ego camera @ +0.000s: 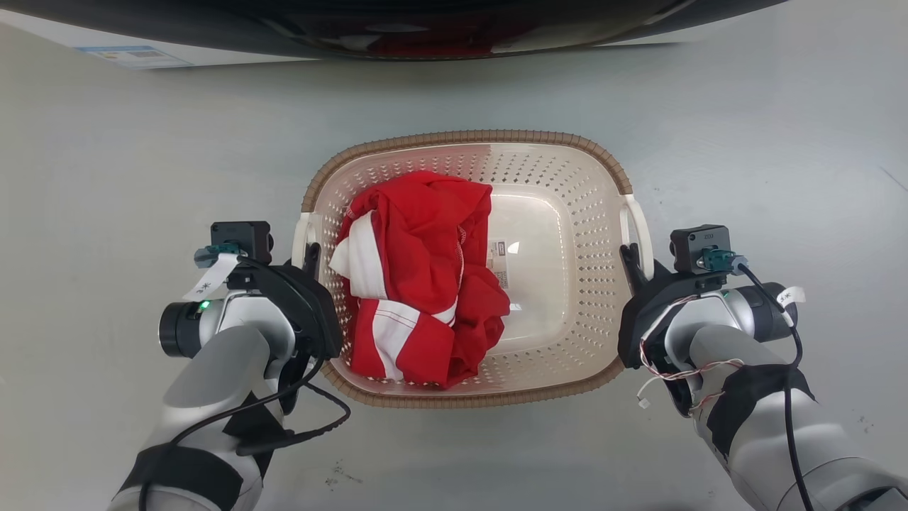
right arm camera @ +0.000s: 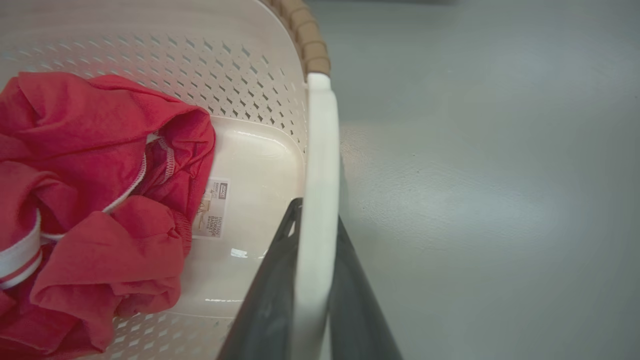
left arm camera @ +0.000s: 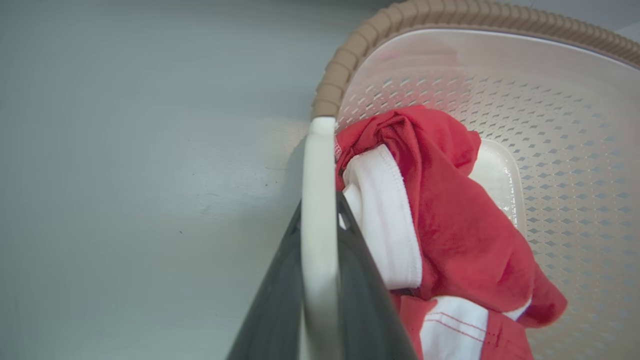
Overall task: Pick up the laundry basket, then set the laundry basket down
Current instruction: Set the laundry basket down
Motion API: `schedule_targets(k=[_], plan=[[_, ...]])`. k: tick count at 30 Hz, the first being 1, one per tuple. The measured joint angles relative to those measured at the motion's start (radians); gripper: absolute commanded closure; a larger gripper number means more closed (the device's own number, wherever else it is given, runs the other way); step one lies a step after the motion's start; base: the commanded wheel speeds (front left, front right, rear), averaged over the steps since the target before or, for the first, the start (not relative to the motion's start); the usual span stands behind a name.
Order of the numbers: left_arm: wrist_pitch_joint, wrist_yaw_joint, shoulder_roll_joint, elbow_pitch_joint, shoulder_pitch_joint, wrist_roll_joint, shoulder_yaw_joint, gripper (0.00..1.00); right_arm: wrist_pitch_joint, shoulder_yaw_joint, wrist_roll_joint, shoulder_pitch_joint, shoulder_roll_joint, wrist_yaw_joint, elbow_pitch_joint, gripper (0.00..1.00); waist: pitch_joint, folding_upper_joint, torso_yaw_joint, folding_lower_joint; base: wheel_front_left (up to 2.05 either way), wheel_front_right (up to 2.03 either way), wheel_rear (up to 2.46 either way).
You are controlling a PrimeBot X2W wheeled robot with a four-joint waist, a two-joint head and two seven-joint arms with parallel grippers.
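Clenching both jaws on white handles [ego camera: 640, 227] | laundry basket [ego camera: 589, 234]: cream, perforated, brown rim

The laundry basket [ego camera: 567, 213] is cream, perforated, brown-rimmed; cloth [ego camera: 418, 241] red with white, seemingly red-stitched bands.

Bright, even light; blurred foreground

Seeing a red garment [ego camera: 418, 277] with white bands lying crumpled, folds overlapping, a stitched white hem turning up on its left side. Seeing a pale grey floor [ego camera: 106, 177] carrying small dark scuffs [ego camera: 339, 474] near the bottom edge. Seeing a washing machine [ego camera: 425, 28] along the top, dark front reflecting red, blue-and-white sticker [ego camera: 135, 55] at its left.
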Motion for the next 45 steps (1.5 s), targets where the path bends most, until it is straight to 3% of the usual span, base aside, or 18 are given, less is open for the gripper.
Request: schedule_targets(k=[20,21,22,23,45], plan=[[0.003,-0.018,-0.005,0.013,-0.002,-0.003,-0.013,1.00,0.000,-0.001,0.010,-0.001,0.001,0.019,0.019,1.00,-0.008,0.0000,0.000,0.0000,0.00,0.00,0.00],[0.003,-0.021,-0.005,0.014,-0.003,-0.003,-0.013,0.76,0.000,-0.001,0.010,-0.001,0.001,0.019,0.019,0.73,-0.008,0.0000,0.000,0.0000,0.00,0.00,0.00],[0.003,-0.025,-0.004,0.014,-0.005,-0.002,-0.021,0.18,0.000,0.001,0.009,-0.003,0.000,0.019,0.021,0.15,-0.008,0.0000,0.001,0.0000,0.00,0.00,0.00],[0.003,-0.025,-0.002,0.014,-0.008,-0.002,-0.023,0.00,0.000,0.001,0.009,-0.003,0.000,0.019,0.023,0.00,-0.009,-0.0001,0.001,0.0000,0.00,0.00,0.00],[-0.057,-0.025,0.002,0.031,0.027,-0.007,-0.025,0.00,-0.043,-0.026,0.030,0.016,-0.009,0.047,0.028,0.00,-0.120,0.0000,0.006,0.0000,0.00,0.00,0.00]])
